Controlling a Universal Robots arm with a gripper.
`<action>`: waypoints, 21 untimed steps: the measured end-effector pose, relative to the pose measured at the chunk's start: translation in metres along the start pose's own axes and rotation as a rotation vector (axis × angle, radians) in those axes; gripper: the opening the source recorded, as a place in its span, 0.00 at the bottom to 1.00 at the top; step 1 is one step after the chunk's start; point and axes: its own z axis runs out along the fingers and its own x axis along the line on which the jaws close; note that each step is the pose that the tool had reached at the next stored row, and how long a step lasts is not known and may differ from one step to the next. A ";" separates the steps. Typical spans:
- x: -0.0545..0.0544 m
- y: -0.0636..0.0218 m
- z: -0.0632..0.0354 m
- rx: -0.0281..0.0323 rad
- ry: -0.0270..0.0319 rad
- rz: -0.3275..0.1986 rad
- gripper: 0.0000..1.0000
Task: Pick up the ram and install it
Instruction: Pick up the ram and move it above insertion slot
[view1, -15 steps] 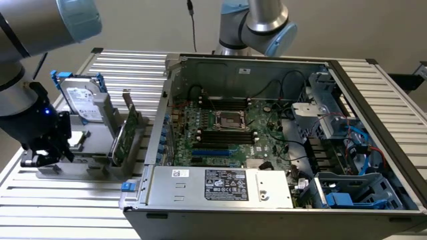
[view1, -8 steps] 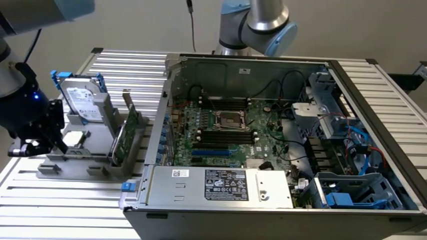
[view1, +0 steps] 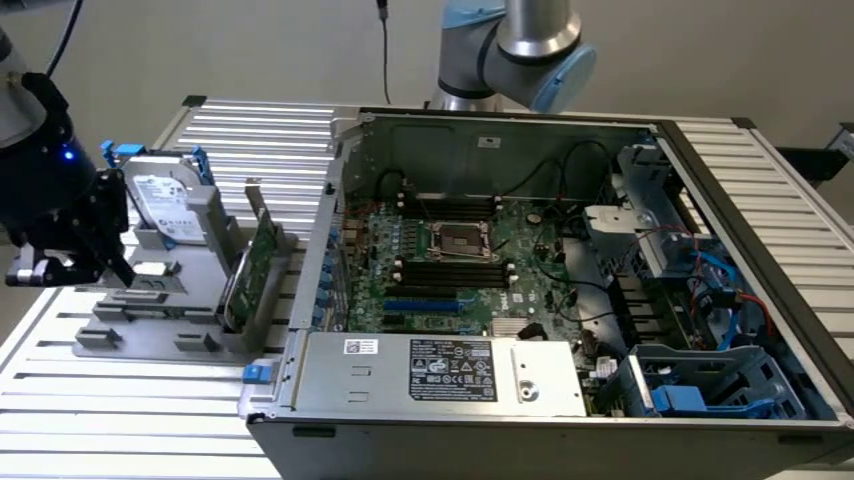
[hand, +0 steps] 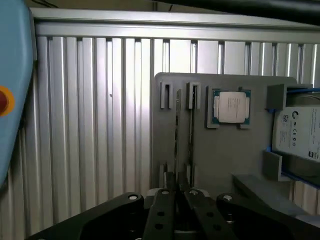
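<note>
Two views differ. Wrist view: the ram (hand: 177, 130) is held edge-on above a gray fixture (hand: 220, 150), beside a CPU (hand: 231, 106). The gripper (hand: 179, 192) is closed on the ram. Exterior view adds the open computer case (view1: 467, 140) and motherboard (view1: 534, 285). Hard drive (hand: 299, 132) label print is unreadable.

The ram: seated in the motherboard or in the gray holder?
Neither; the ram is in the gripper, held above the gray holder.

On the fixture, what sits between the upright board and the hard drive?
A processor, lying flat in its own pocket of the grey fixture; the wrist view shows it between the board and hard drive.
</note>
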 end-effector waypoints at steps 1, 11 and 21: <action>0.000 -0.0045 -0.0040 -0.0015 -0.0004 0.000 0.14; -0.002 -0.0496 -0.0434 -0.0169 -0.0057 0.001 0.14; -0.005 -0.0945 -0.0842 -0.0355 -0.0065 0.001 0.14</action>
